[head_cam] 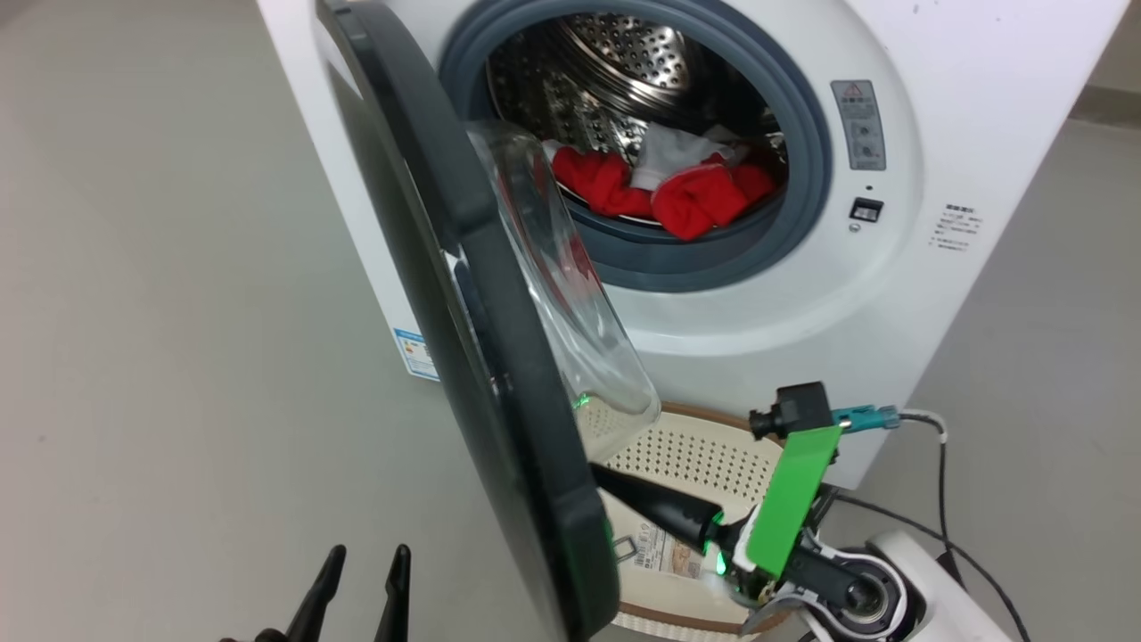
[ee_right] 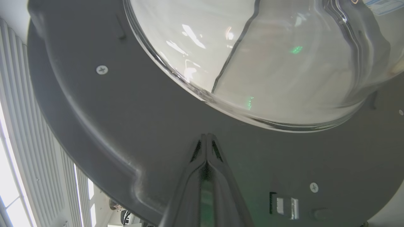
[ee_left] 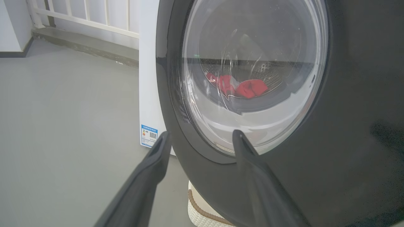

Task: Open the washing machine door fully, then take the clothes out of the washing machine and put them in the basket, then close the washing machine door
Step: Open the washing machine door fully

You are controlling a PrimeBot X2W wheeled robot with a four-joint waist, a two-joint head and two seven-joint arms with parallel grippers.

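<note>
The washing machine door (head_cam: 521, 401) stands partly open, edge-on in the head view. The right gripper (ee_right: 206, 140), fingers pressed together and empty, points at the door's inner face just below the glass bowl. It is judged the better placed to push the door wider. The left gripper (head_cam: 367, 555), spread wide and empty, waits on the outer side.

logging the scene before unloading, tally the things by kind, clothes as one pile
washing machine: 1
washing machine door: 1
clothes, one pile: 1
basket: 1
grippers: 2 (left gripper, right gripper)
total: 6
</note>
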